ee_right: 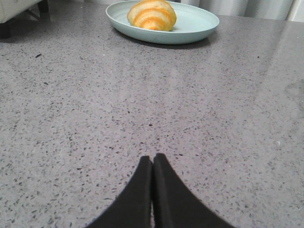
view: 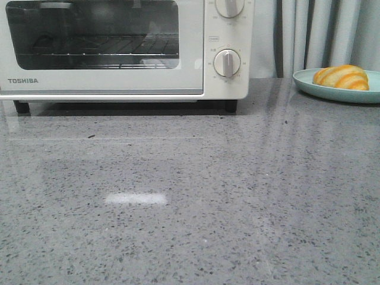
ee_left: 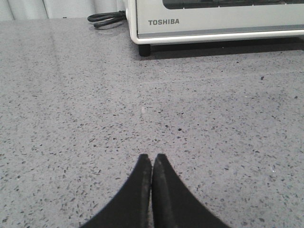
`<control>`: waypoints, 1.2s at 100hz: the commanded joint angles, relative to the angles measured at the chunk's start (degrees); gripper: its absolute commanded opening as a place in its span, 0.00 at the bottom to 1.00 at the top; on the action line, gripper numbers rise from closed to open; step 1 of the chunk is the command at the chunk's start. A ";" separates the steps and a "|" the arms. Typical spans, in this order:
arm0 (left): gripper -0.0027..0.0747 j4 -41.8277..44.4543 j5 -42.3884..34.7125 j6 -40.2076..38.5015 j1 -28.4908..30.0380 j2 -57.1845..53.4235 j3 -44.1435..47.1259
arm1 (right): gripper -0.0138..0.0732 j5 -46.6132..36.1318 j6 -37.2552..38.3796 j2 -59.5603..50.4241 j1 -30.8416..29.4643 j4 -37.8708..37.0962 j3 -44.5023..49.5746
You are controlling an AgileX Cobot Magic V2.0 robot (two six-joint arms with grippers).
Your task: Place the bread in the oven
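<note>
The bread (view: 342,77) (ee_right: 152,14), a golden-orange roll with pale stripes, lies on a pale green plate (view: 309,85) (ee_right: 199,23) at the back right of the counter. The cream-white Toshiba oven (view: 196,59) (ee_left: 213,23) stands at the back left with its glass door closed and a wire rack visible inside. Neither gripper appears in the front view. My left gripper (ee_left: 152,156) is shut on nothing, low over the counter, well short of the oven. My right gripper (ee_right: 152,156) is shut and empty too, some way from the plate.
Two round dials (view: 227,63) sit on the oven's right panel. A black power cable (ee_left: 107,18) lies coiled beside the oven. Grey curtains (view: 320,35) hang behind the speckled grey counter (view: 190,196).
</note>
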 commanded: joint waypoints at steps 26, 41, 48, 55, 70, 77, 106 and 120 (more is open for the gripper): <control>0.01 -0.22 -3.41 -0.53 0.22 -1.68 1.38 | 0.08 -1.80 -0.13 -0.81 -0.30 -0.46 0.77; 0.01 -0.22 -3.41 -0.53 0.22 -1.68 1.38 | 0.08 -1.80 -0.13 -0.81 -0.30 -0.46 0.77; 0.01 -0.22 -3.41 -0.53 0.22 -1.68 1.38 | 0.08 -1.80 -0.13 -0.81 -0.30 -0.46 0.77; 0.01 -0.22 -3.41 -0.53 0.22 -1.68 1.38 | 0.08 -1.80 -0.13 -0.81 -0.30 -0.46 0.77; 0.01 -0.22 -3.41 -0.53 0.22 -1.68 1.38 | 0.08 -1.80 -0.13 -0.81 -0.30 -0.46 0.77; 0.01 -0.22 -3.41 -0.53 0.22 -1.68 1.38 | 0.08 -1.80 -0.13 -0.81 -0.30 -0.46 0.77; 0.01 -0.01 -3.41 -0.53 0.22 -1.68 1.38 | 0.08 -1.80 -0.13 -0.81 -0.30 -0.46 0.77; 0.01 -0.01 -3.68 -0.53 0.22 -1.68 1.38 | 0.08 -6.37 -0.13 -0.81 -0.30 -1.66 0.77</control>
